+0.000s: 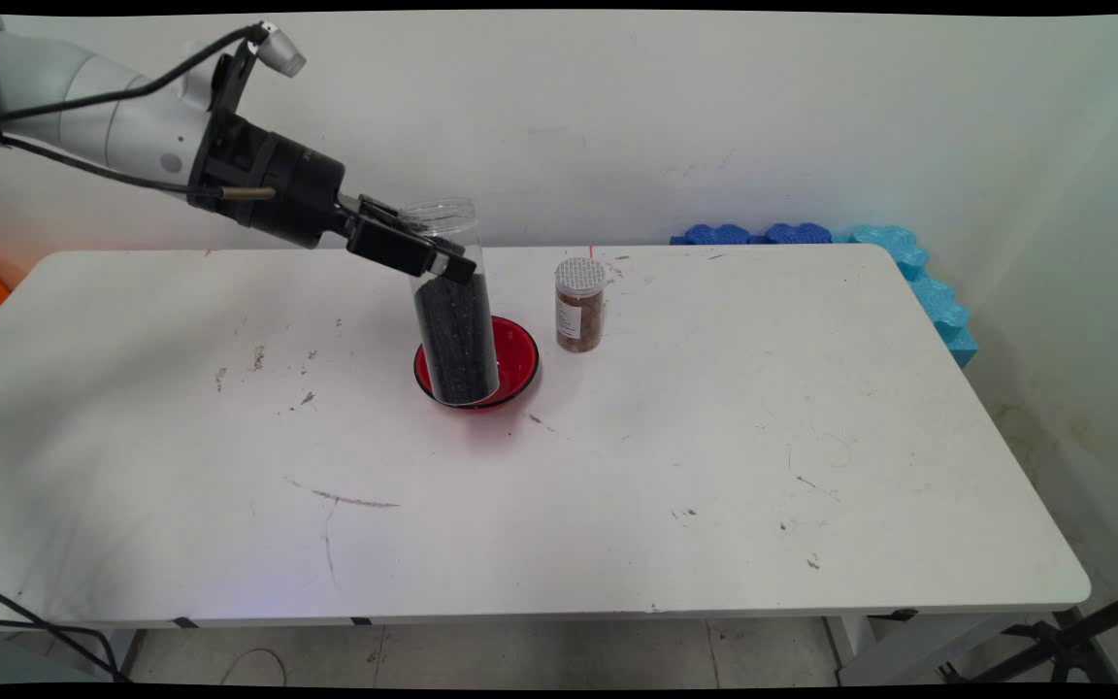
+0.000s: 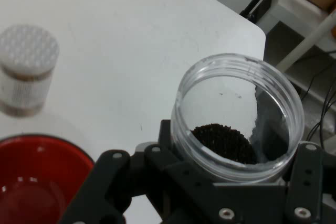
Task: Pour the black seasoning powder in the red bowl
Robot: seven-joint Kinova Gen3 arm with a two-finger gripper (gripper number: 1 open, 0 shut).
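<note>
Jar [image 1: 452, 320]: clear plastic, lidless, about two-thirds full of fine black granules, held near upright with a slight lean, mouth up.

Main view:
- Gripper [image 1: 423, 254] comes in from 10 o'clock and pinches the jar on its empty upper wall, just above the level of the fill.
- Jar base lies over the red bowl [image 1: 516, 359], which sits on the white table [image 1: 714, 466] a little toward 12 o'clock of centre. Cannot tell whether the base rests in the bowl or hangs just above it.
- Visible part of the bowl's inside shows red only; no granules seen there.
- Spice bottle [image 1: 579, 305], small, white perforated cap, brownish contents, stands upright just beside the bowl at its 2 o'clock, apart from the jar.
- Blue foam pieces [image 1: 908, 267] lie along the table's far right edge against the wall.

Hand view:
- Looking down into the jar's mouth [image 2: 239, 111]; the rim is open, and the black granules [image 2: 223, 142] lie well below it.
- Black linkage wraps both sides of the jar; fingers are closed onto the jar wall, not spread free.
- Red bowl at 8 o'clock of this picture, its visible part glossy and bare.
- Capped spice bottle at 10 o'clock, standing on the table.

Progress, judged: jar is in grasp and positioned at the bowl, contents all inside; nothing poured as far as the pictures show.
</note>
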